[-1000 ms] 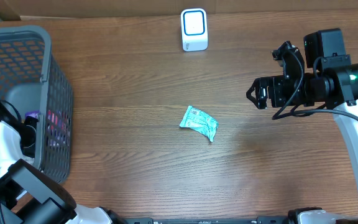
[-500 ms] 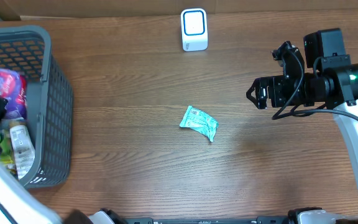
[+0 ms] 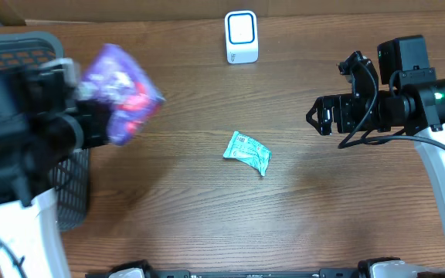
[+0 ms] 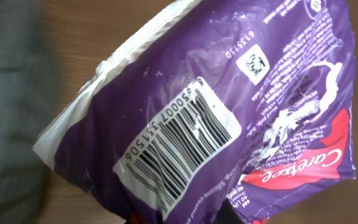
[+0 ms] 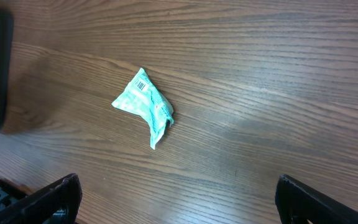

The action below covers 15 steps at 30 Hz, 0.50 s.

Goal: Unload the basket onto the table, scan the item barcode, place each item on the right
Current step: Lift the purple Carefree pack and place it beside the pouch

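Overhead shows the left gripper closed on the purple pack, raised near the basket and blurred, so it seems best to turn the barcode flat toward the scanner; the right gripper hangs wide open, empty.

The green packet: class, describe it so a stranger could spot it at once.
On the wooden table, find the white scanner at the far edge. Below it in the overhead view, mid-table, lies the green packet. It is small, crumpled and pale green, unlike the large purple bag held up at the left.
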### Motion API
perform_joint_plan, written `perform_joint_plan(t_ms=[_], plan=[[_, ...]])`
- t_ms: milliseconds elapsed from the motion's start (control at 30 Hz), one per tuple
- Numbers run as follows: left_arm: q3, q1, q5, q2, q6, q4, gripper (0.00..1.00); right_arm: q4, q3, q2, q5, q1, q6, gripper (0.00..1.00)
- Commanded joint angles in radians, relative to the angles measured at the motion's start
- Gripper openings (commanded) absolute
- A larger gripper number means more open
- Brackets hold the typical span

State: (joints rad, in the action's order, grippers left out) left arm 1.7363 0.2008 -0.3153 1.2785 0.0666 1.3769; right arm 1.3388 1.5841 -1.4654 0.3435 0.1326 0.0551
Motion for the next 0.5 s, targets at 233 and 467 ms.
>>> perform_joint_plan(t_ms=[233, 467], plan=[[-0.365, -0.296, 0.063, 0.254, -0.089, -0.261, 0.04, 0.002, 0.019, -0.001, 0.006, 0.006, -0.002, 1.0], [-0.468, -0.404, 0.064, 0.444, -0.095, -0.413, 0.05, 0.002, 0.019, -0.001, 0.006, 0.006, -0.002, 1.0]])
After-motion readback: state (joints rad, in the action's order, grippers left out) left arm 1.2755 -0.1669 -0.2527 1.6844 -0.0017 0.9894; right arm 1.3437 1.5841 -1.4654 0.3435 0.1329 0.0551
